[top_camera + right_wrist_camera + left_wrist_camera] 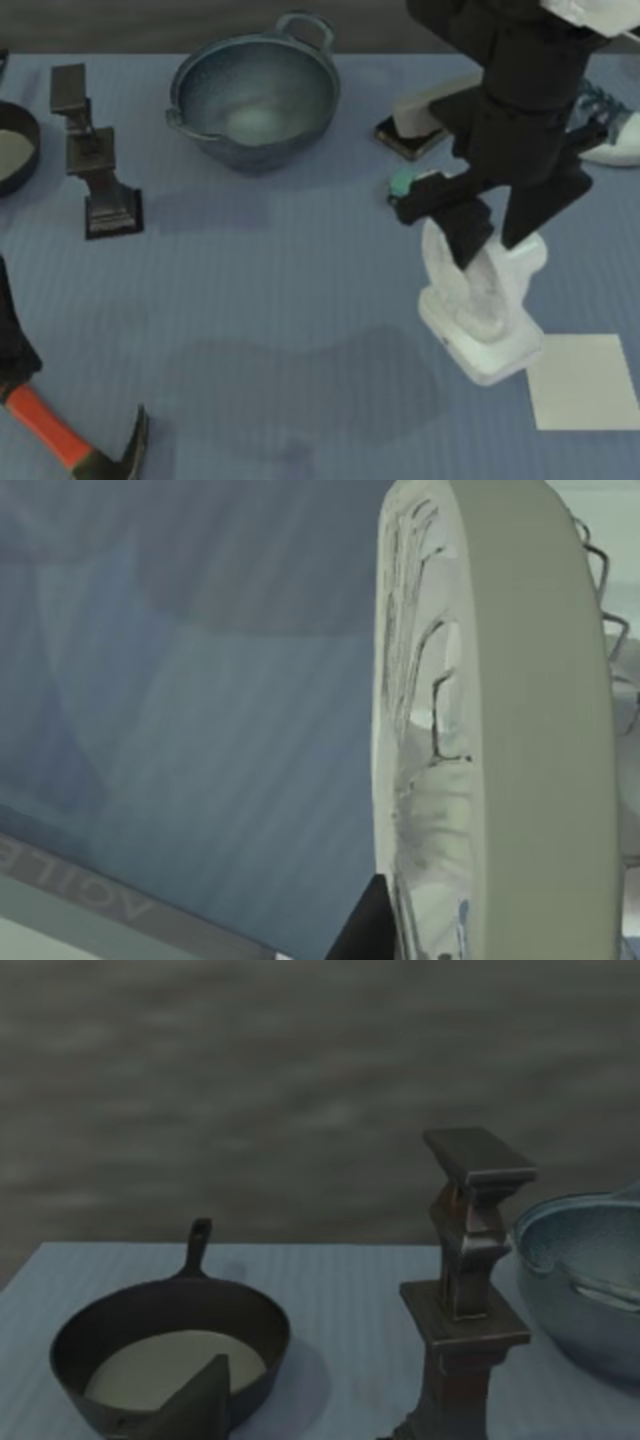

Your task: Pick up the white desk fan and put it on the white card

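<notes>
White desk fan (482, 310) stands between right gripper (492, 238) fingers.

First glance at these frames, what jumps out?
The right claw straddling the white desk fan at the table's right, with the white card just beside the fan's base. Next, the big blue-grey pot at the back. The left arm is parked at the left edge, near the red-handled hammer.

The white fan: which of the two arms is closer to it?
Right. The right gripper straddles the white desk fan from above, beside the white card. The left arm sits at the table's far left edge, well away.
</notes>
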